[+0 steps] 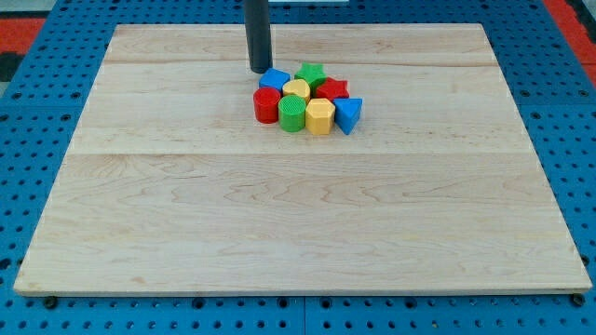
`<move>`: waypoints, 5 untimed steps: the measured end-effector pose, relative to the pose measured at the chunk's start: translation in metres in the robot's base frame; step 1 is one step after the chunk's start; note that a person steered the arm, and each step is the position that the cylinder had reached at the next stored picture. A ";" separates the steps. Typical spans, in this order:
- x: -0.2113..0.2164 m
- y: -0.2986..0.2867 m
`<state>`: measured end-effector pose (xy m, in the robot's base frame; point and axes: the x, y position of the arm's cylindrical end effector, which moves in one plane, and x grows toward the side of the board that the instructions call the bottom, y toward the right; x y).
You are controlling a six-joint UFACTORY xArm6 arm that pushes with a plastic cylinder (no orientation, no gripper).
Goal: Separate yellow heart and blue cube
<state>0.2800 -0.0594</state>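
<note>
cluster: you find all blocks packed touching on the bench (pixel 298 233), toward the view's top | my tip (pixel 259 69): just beside the blue cube (pixel 273 79), on its upper left | yellow heart (pixel 296 89): touching that cube's lower right | red cylinder (pixel 266 105): cluster's left end | blue triangle (pixel 347 114): right end

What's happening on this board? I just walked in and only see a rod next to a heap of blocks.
An arm with a dark rod is working on a tight cluster of blocks near the top of the wooden board. My tip sits at the cluster's upper left, right by the blue cube. The yellow heart is packed against the cube's right side, so the two aren't separated yet. Red, green and yellow blocks and a blue triangle crowd around them.
</note>
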 end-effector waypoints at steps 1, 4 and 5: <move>-0.034 0.012; 0.111 0.187; 0.119 0.110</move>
<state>0.3995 0.0503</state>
